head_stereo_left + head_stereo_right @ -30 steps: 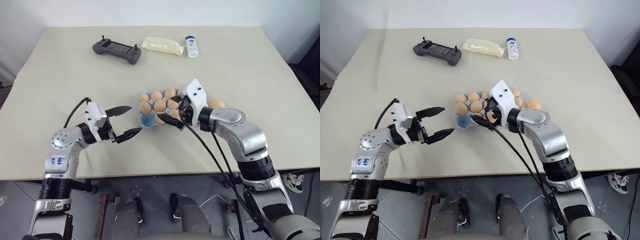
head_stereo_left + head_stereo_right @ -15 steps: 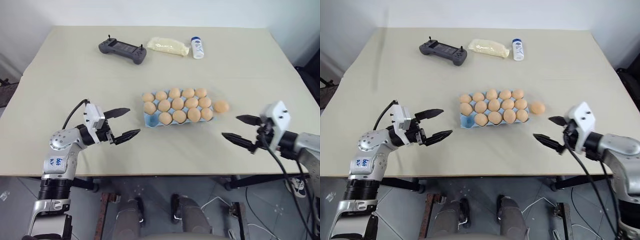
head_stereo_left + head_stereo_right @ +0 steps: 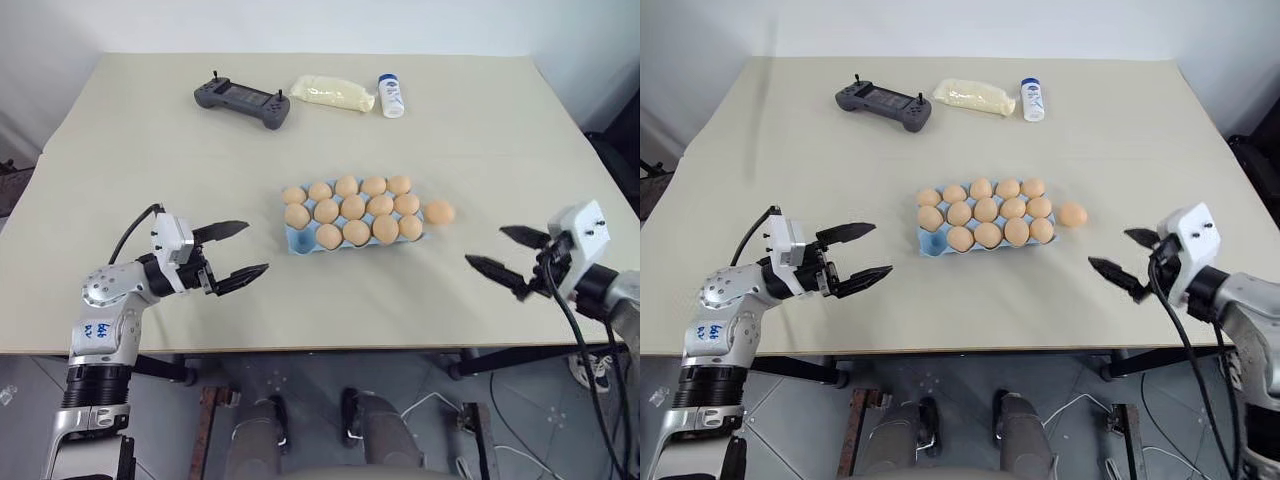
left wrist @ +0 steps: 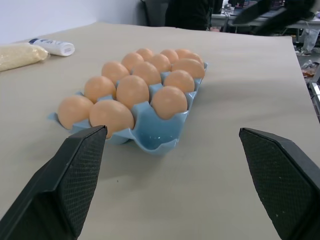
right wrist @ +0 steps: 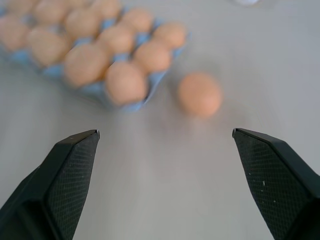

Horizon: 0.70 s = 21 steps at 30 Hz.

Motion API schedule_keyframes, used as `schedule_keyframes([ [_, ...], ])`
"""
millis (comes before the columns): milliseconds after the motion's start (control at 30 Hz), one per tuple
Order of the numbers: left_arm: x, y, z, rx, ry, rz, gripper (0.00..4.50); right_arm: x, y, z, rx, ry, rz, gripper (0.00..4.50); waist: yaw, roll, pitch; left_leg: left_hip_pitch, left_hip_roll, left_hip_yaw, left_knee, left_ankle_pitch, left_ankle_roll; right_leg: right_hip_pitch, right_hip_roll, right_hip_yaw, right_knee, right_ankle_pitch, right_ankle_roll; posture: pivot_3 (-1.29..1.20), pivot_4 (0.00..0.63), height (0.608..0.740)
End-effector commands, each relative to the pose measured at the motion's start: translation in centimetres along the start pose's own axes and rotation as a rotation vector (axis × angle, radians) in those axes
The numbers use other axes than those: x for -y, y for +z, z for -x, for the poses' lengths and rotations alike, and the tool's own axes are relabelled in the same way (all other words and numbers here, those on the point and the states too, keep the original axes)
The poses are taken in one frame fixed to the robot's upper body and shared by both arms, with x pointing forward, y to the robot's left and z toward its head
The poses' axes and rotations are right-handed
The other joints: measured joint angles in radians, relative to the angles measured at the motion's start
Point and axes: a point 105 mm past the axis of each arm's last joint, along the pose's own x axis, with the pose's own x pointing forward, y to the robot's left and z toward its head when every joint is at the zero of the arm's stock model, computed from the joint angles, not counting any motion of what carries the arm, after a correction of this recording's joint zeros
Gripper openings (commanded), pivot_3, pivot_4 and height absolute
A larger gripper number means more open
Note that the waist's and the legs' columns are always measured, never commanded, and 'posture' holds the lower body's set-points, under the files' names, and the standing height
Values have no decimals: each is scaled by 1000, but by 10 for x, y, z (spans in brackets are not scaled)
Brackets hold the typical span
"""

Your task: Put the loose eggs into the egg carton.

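No label on the white bottle (image 3: pixel 391 95) is reading legibly. The egg carton (image 3: pixel 300 240) is sitting mid-table, fourteen cups filled; the left wrist view is exposing the empty near-corner cup. One loose egg (image 3: pixel 440 212) is lying just beside the carton's right end. The left gripper (image 3: pixel 233 252) and right gripper (image 3: pixel 510 255) are hovering spread wide, empty, well apart from both.

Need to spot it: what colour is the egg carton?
Light blue, clearest in the left wrist view.

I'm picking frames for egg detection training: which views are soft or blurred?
Right wrist view: egg carton and loose egg look soft. Left wrist view: near eggs crisp, far background soft. Left eye view: even light, no glare.
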Motion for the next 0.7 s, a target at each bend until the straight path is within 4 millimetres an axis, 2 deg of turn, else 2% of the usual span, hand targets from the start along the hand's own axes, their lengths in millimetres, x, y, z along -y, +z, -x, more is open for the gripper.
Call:
schedule_keyframes([
  [33,1,12,5,28,8,-45,4500,14,3,-18,49,-84,-11,4463,1,0,0,0,0,0,0,0,0,0,0,0,0,0,0,0,150,740],
  [167,3,14,4,33,15,-47,4500,30,2,-59,87,-161,-67,4463,0,0,0,0,0,1,-1,0,0,-1,0,0,1,1,1,0,150,740],
  [300,4,15,3,36,19,-51,4500,48,-5,-79,59,-250,-74,4463,0,0,0,0,-1,1,0,0,0,-2,0,0,5,1,1,0,150,740],
  [400,4,16,3,40,26,-56,4500,48,-3,-93,75,-241,-105,4463,0,0,0,0,-1,1,1,0,0,-2,0,0,7,1,1,0,150,740],
  [700,6,16,5,41,45,-56,4500,42,-12,-108,45,-208,-119,4463,-4,0,0,1,0,1,4,1,1,-1,0,0,12,1,2,0,150,740],
])
